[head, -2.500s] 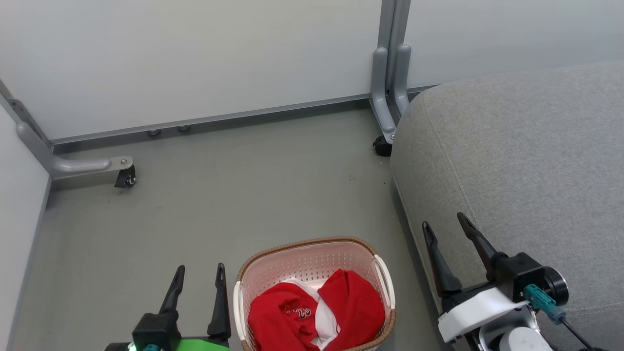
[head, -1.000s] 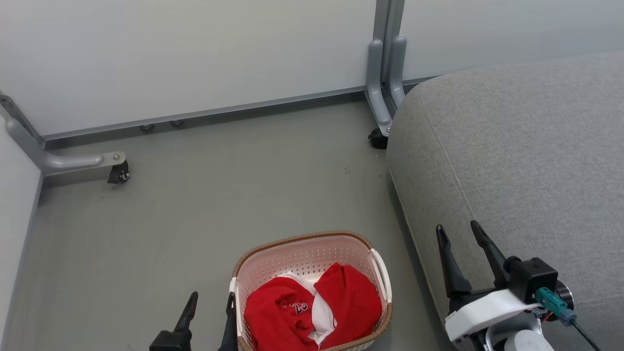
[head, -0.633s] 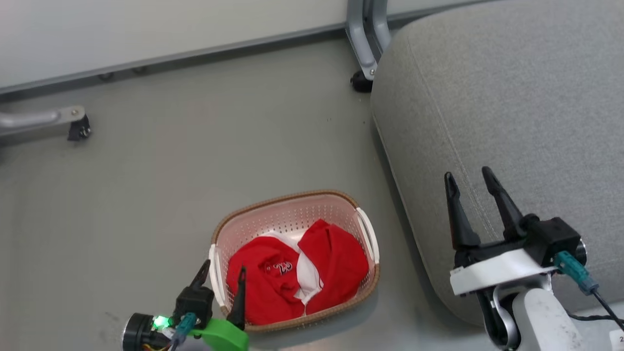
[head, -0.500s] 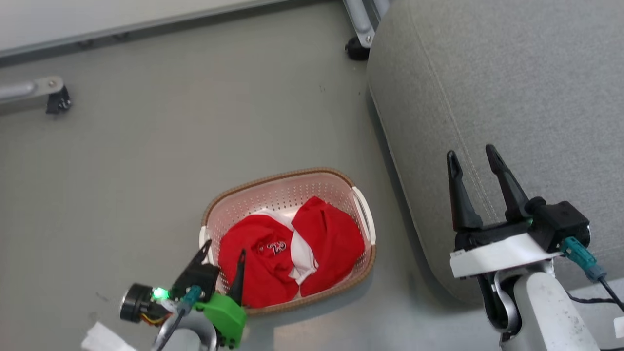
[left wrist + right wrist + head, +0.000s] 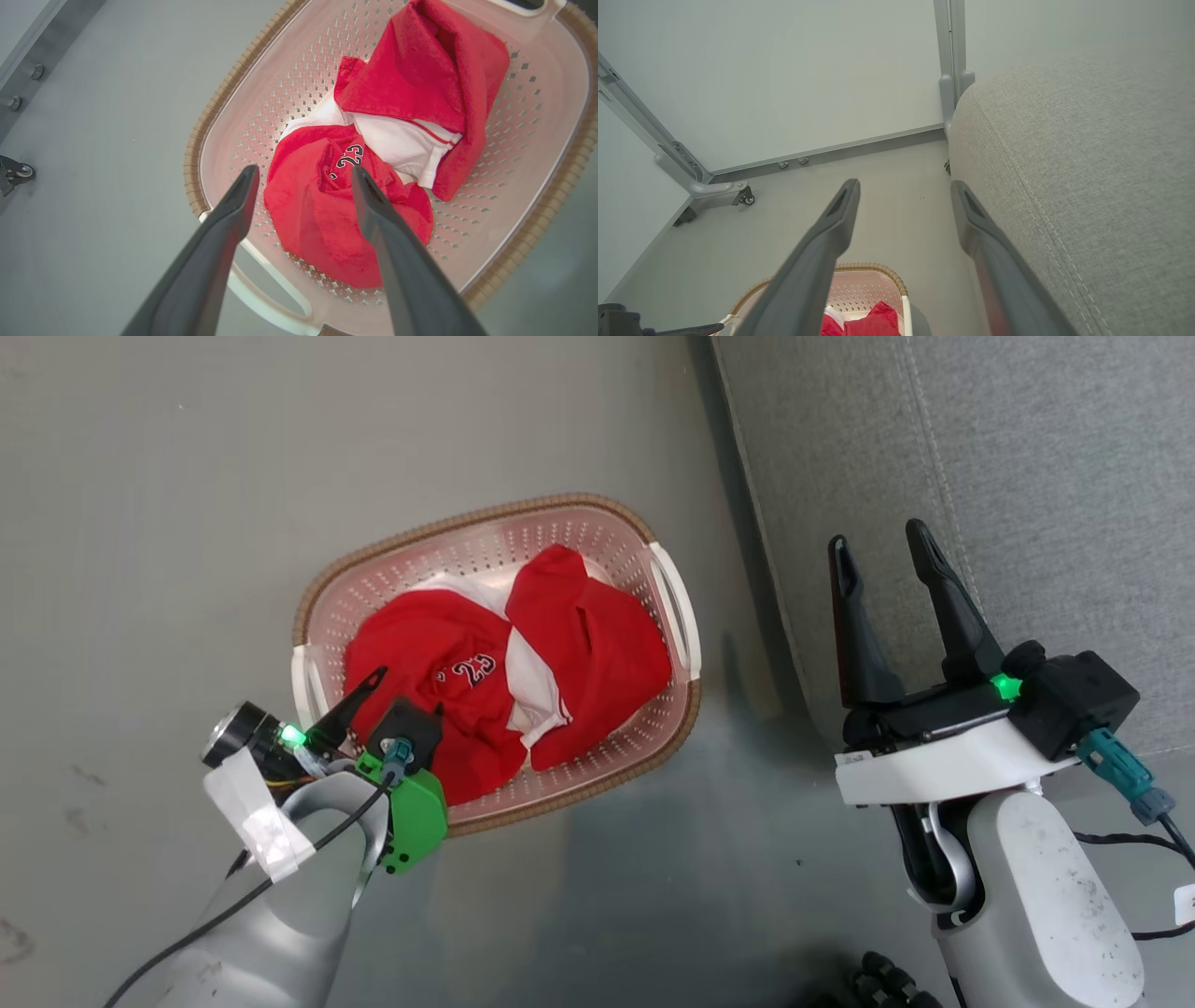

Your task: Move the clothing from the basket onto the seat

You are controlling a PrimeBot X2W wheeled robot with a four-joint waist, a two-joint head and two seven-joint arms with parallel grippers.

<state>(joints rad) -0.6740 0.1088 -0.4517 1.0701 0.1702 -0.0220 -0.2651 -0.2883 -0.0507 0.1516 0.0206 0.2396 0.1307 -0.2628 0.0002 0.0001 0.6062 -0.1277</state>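
Note:
The cream basket stands on the grey floor just left of the seat. In it lies the crumpled red clothing with white trim, the number 23 facing up. My left gripper hangs open over the basket's near left end, its fingers pointing down on either side of the red clothing without touching it. My right gripper stands open and empty by the seat's front edge. The right wrist view shows the right gripper, the seat and the basket.
Pale partition walls stand behind, on grey metal legs with casters; one leg is at the seat's far corner. Another caster sits left of the basket. Open grey floor lies left of the basket. Cables trail from my right wrist.
The head camera has tilted down, so the whole picture shifted. My left gripper has come from beside the basket to over its near left end, above the clothing. The right gripper stays open.

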